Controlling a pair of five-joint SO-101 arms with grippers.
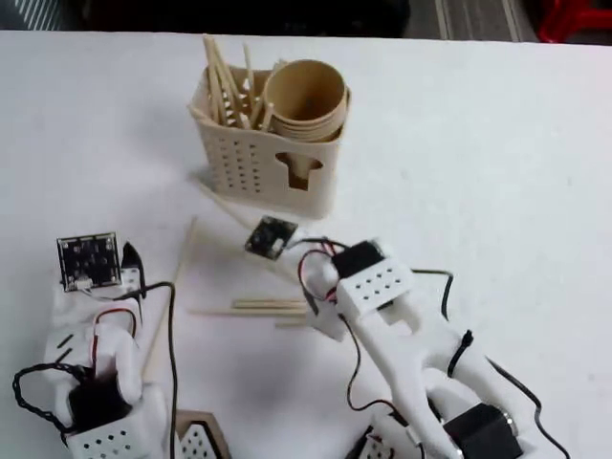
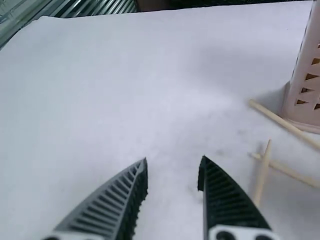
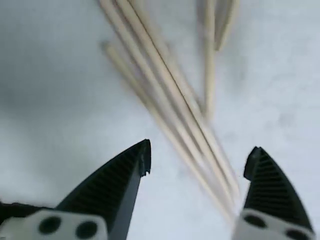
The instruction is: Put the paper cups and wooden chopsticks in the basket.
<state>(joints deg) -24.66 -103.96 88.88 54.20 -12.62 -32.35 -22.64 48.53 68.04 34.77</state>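
While flat, chopsticks (image 3: 162, 85) between parted fingers (image 3: 117, 187) of right gripper (image 3: 201, 148)

White arms (image 1: 411, 354), black ribbed fingers (image 2: 120, 205)

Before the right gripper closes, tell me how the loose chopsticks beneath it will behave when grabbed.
The chopsticks look thin, straight and wooden, so probably stiff and light. Several lie together below the open right gripper, so a pinch may catch some and scatter others. On the smooth table they could slide or roll.
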